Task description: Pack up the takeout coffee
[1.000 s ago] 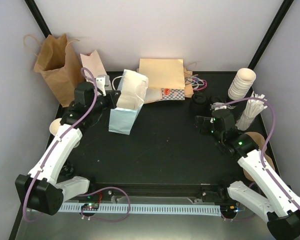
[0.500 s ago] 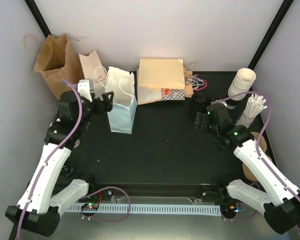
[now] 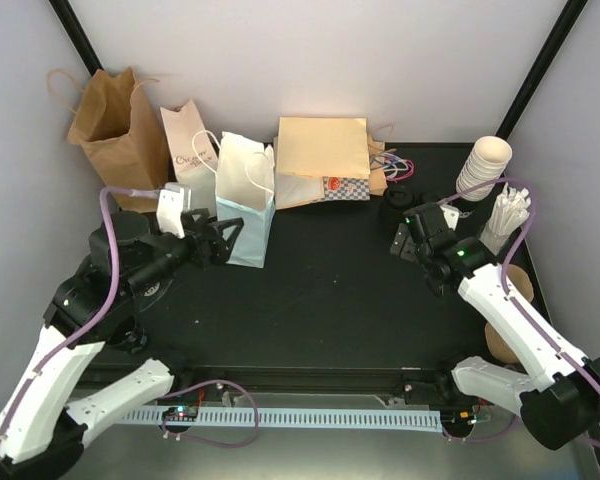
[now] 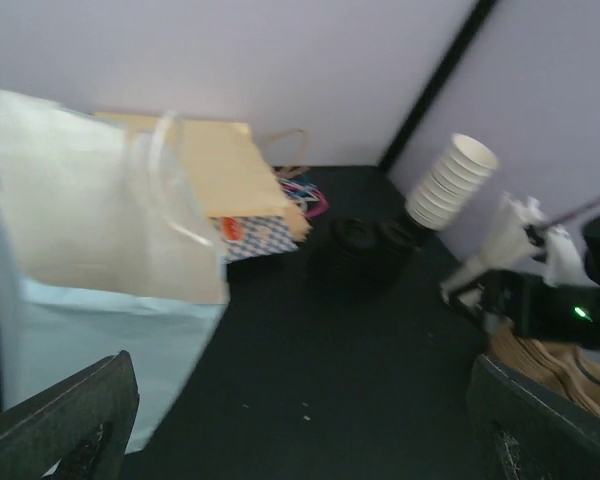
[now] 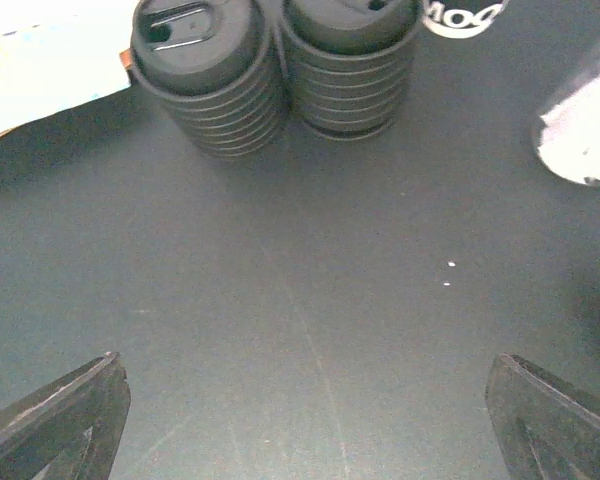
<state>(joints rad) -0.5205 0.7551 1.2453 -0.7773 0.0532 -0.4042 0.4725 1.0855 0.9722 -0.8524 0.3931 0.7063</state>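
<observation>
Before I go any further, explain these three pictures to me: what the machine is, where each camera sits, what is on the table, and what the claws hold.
These are two robot arms bolted at the near edge of a black table. The wide picture comes from a fixed camera above and behind them. The other two come from small cameras on each wrist, with that arm's own fingers at the bottom corners.

The left gripper is open beside an upright pale blue bag and holds nothing. The right gripper is also open and empty, facing two stacks of black lids.

At the back stand a brown paper bag and a small white bag, and flat tan bags lie there. A tilted stack of bare paper cups is on the right. I cannot see a lidded coffee cup clearly anywhere.
</observation>
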